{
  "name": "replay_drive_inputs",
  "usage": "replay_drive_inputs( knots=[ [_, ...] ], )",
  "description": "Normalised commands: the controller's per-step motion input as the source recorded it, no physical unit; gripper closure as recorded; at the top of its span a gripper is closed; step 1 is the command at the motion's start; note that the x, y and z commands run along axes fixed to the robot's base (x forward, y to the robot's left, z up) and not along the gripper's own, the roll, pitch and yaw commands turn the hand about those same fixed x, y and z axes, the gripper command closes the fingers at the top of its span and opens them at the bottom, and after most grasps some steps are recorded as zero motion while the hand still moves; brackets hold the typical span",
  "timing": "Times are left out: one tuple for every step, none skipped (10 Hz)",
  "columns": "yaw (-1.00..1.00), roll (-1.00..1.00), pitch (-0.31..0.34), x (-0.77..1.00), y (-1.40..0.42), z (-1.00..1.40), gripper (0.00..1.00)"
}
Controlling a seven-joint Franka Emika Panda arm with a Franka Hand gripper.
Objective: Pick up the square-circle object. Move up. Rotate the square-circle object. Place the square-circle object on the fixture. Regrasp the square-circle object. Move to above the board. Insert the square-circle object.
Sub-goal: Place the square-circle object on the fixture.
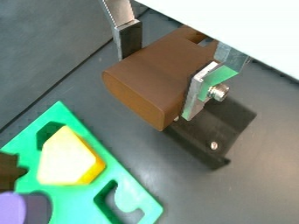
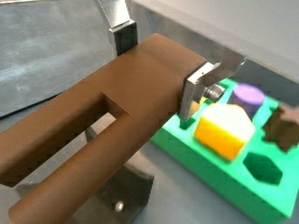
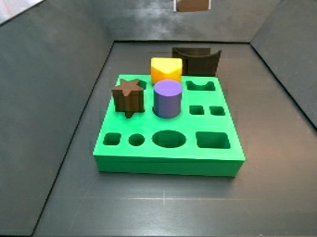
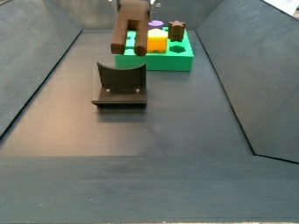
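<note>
You have the green board [image 3: 168, 148] lying on the dark floor, with a yellow block [image 3: 166, 69], a purple cylinder [image 3: 168, 99] and a brown star peg [image 3: 128, 96] standing in it. The fixture [image 4: 119, 84] stands just beyond one end of the board — near you in a side view, at the far end in the other [image 3: 196, 60]. Above the fixture your gripper [image 2: 158, 61] is clamped on the square-circle object [image 2: 111, 122], carried in the air — its long end slopes away from the fingers [image 1: 205, 87].
</note>
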Motion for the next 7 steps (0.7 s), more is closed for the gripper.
replay_drive_inputs(
  knots=[
    [0.07, -1.00, 0.112, 0.47, 0.07, 0.00, 1.00],
    [0.05, -1.00, 0.126, 0.37, 0.05, -0.01, 1.00],
    [0.04, -1.00, 0.136, 0.30, 0.05, -0.01, 1.00],
    [0.02, -1.00, 0.149, 0.22, 0.04, -0.02, 1.00],
    [0.01, -1.00, 0.161, 0.15, 0.04, -0.02, 1.00],
    [-0.02, -1.00, 0.172, 0.08, 0.04, -0.02, 1.00],
    [-0.05, -1.00, 0.178, 0.06, 0.04, -0.01, 1.00]
  ],
)
